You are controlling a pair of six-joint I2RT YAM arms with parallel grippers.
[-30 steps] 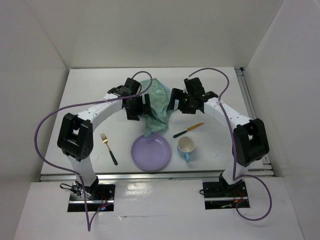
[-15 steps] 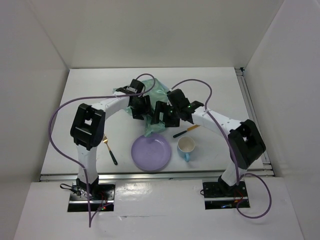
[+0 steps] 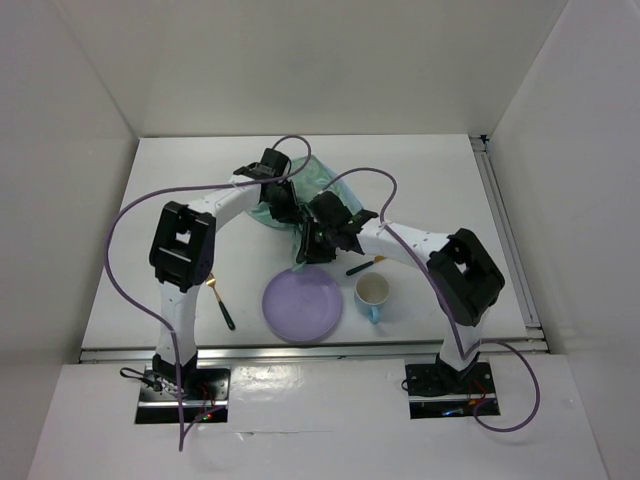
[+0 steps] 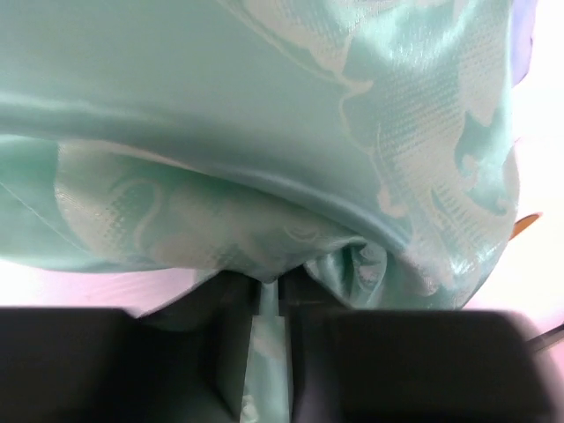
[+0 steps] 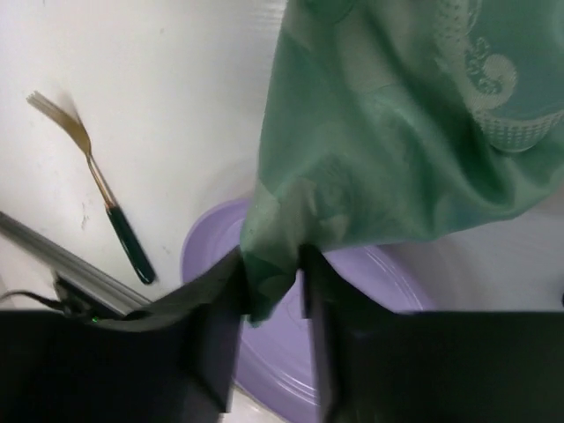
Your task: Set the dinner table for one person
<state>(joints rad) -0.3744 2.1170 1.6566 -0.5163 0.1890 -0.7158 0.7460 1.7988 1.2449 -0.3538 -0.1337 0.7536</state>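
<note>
A green patterned satin cloth [image 3: 308,188] lies bunched at the middle of the white dinner table [image 3: 185,190]. Its lower end hangs over the far rim of a purple plate [image 3: 302,305]. My left gripper [image 3: 283,210] is at the cloth's left side. In the left wrist view its jaws [image 4: 269,295] stand almost together, shut on a thin fold of the cloth [image 4: 264,132]. My right gripper [image 3: 308,245] is at the cloth's lower end. In the right wrist view the gripper [image 5: 271,264] is still closing around the cloth's hanging corner [image 5: 397,150], above the plate [image 5: 379,300].
A fork [image 3: 218,298] with a dark handle lies left of the plate and also shows in the right wrist view as the fork [image 5: 99,189]. A blue cup [image 3: 373,292] stands right of the plate. A knife [image 3: 362,266] lies just beyond the cup, under the right arm.
Both arms have swung inward onto the cloth. Both grippers stood open a second ago; the left has since closed on a fold, the right is still closing around the lower corner.
</note>
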